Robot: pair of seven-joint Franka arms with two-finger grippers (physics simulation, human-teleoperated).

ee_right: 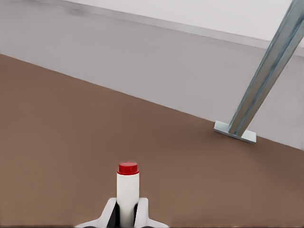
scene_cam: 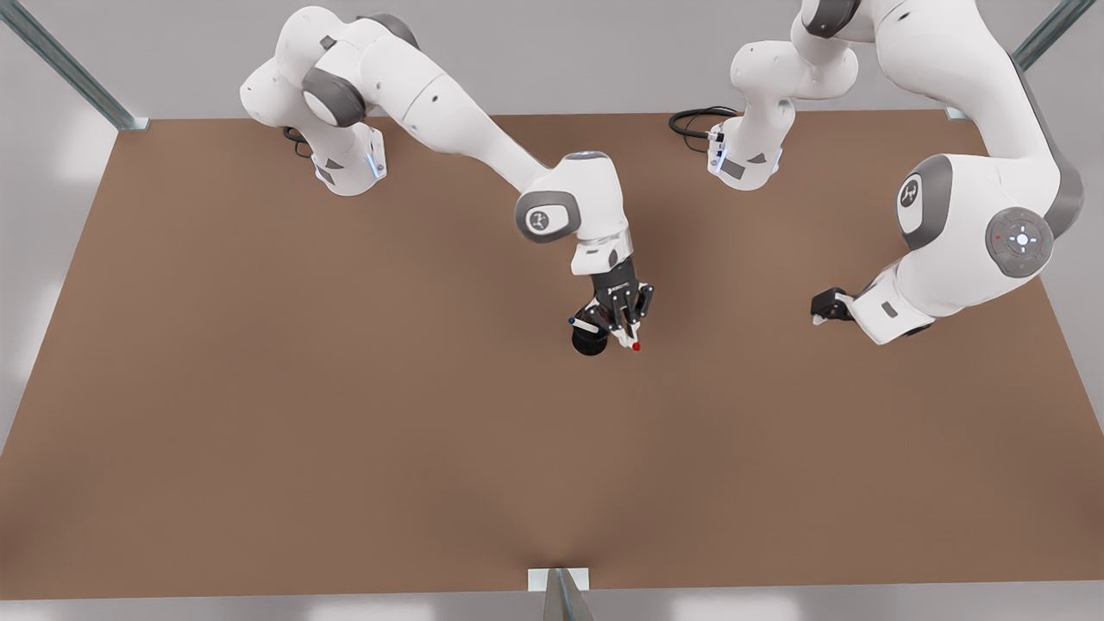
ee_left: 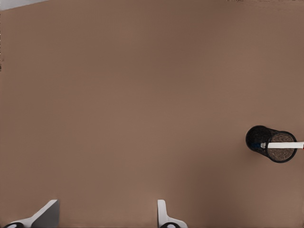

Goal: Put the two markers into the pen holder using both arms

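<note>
Right gripper (scene_cam: 628, 332) over the holder (scene_cam: 588, 342), fingers (ee_right: 141, 212) clamped on the red marker (ee_right: 127, 191), blue marker (scene_cam: 585, 326) leaning in the holder (mid-counter (scene_cam: 259, 388)), left gripper (scene_cam: 819, 312) waiting well apart, fingers (ee_left: 164, 214) spread.

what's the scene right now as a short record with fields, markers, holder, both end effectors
red marker: held in the right end effector, red end showing beside the holder
blue marker: standing tilted in the pen holder, blue-ended barrel sticking out over the rim
pen holder: upright on the brown table, near its middle
right end effector: shut on the red marker, at the holder
left end effector: open, empty, waiting apart from the holder toward the front view's right
left to do: red marker not yet in the holder
</note>
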